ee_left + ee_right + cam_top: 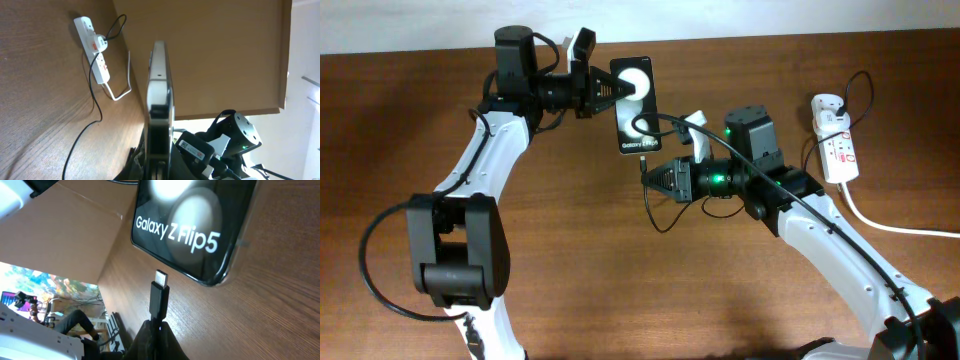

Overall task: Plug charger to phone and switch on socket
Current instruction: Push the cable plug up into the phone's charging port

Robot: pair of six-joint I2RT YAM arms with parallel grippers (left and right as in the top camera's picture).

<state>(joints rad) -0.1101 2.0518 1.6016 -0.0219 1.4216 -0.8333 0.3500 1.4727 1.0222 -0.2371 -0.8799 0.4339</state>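
The black phone [634, 106] is at the back middle of the table, screen up, with two white round spots and "Galaxy Z Flip5" text [192, 220]. My left gripper [608, 90] is shut on the phone's far end; the left wrist view shows the phone edge-on [159, 100]. My right gripper [656, 177] is shut on the charger's plug [159, 295], whose tip points at the phone's near end, a short gap away. The thin black cable [665, 215] loops back under the right arm. The white socket [834, 147] lies at the right with a white adapter [828, 104] plugged in.
A thick white cord [890, 225] runs from the socket off the right edge. The socket, adapter and cable also show in the left wrist view [95, 55]. The table's back edge runs behind the phone.
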